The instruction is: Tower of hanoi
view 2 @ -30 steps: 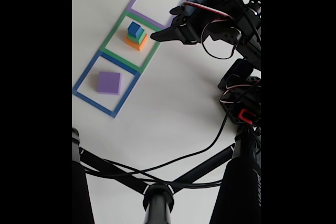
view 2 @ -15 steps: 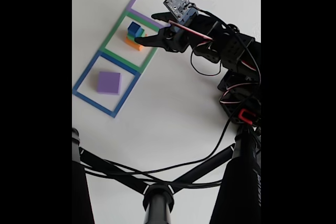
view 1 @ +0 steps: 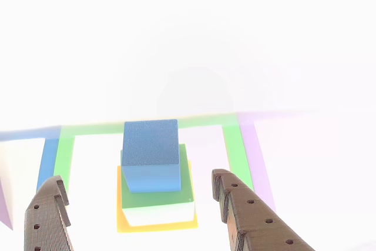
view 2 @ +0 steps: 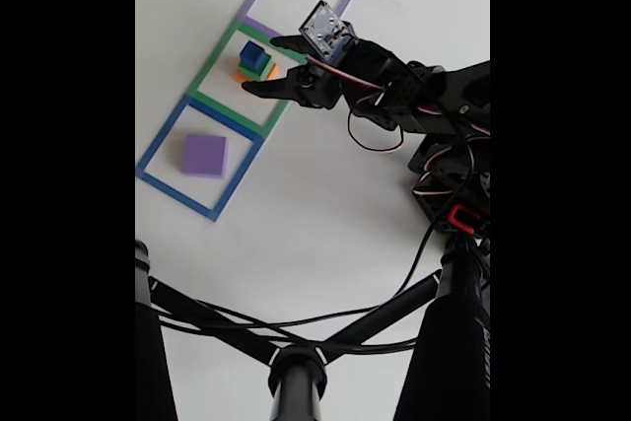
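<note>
The tower of hanoi stack stands inside the green square outline (view 2: 211,71): a small blue cube (view 2: 253,53) on top, a green block under it, and an orange block (view 2: 258,77) at the bottom. The wide purple slab (view 2: 205,156) lies apart in the blue outline (view 2: 158,141). My gripper (view 2: 261,66) is open, with one finger on each side of the stack and not touching it. In the other view the blue cube (view 1: 150,152) sits on the green block (view 1: 170,192) and the orange block (view 1: 154,223), between the open gripper's (view 1: 138,180) dark fingers (view 1: 247,213).
A purple outline (view 2: 258,2) lies beyond the green one with nothing in it. The arm's base and cables (view 2: 449,184) are at the right. A black stand with legs (view 2: 296,367) crosses the bottom of the fixed view. White tabletop lies between them.
The gripper has swung left and down from beside the purple outline to the stack. Its open fingers now flank the blocks. The blocks have not moved.
</note>
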